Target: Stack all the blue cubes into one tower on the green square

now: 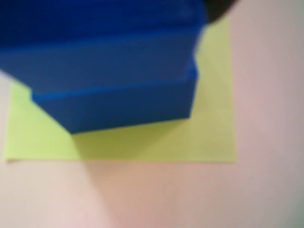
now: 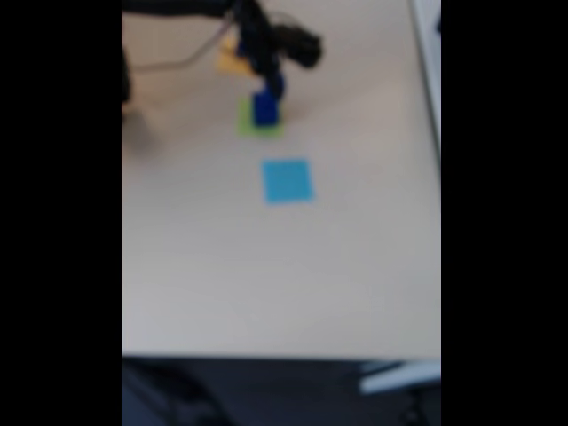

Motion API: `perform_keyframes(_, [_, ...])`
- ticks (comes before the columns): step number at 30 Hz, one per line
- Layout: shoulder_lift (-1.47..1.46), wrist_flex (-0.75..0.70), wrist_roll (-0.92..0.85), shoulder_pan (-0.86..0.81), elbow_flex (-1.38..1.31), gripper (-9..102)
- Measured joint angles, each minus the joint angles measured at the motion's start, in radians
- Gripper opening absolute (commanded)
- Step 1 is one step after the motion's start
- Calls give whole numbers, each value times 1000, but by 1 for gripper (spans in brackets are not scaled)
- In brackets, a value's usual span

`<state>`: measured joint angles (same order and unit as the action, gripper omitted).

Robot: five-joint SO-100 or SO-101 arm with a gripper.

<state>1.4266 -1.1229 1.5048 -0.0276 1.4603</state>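
In the wrist view two dark-blue cubes fill the upper left. A lower one (image 1: 123,107) stands on the lime-green square (image 1: 209,123), and the gripper holds another (image 1: 95,57) above it, blurred and very close. In the fixed view the lower cube (image 2: 264,108) stands on the green square (image 2: 248,122) near the table's far edge. The black gripper (image 2: 272,82) hangs directly over that cube, with a bit of blue at its tip. Its jaws are closed on the upper cube. A dark finger edge (image 1: 217,9) shows at the top of the wrist view.
A flat light-blue square (image 2: 287,180) lies in front of the lower cube in the fixed view. An orange-yellow square (image 2: 232,60) lies behind it, partly covered by the arm (image 2: 177,7). The beige table (image 2: 266,284) ends at a white strip on the right.
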Motion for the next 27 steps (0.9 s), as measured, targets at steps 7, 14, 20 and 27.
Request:
perform_keyframes(7, [5, 12, 2, 0, 31, 2])
perform_keyframes(14, [17, 51, 12, 28, 83, 2])
perform_keyframes(20, [20, 67, 12, 18, 103, 2])
perform_keyframes(27, [29, 67, -5, 17, 115, 1])
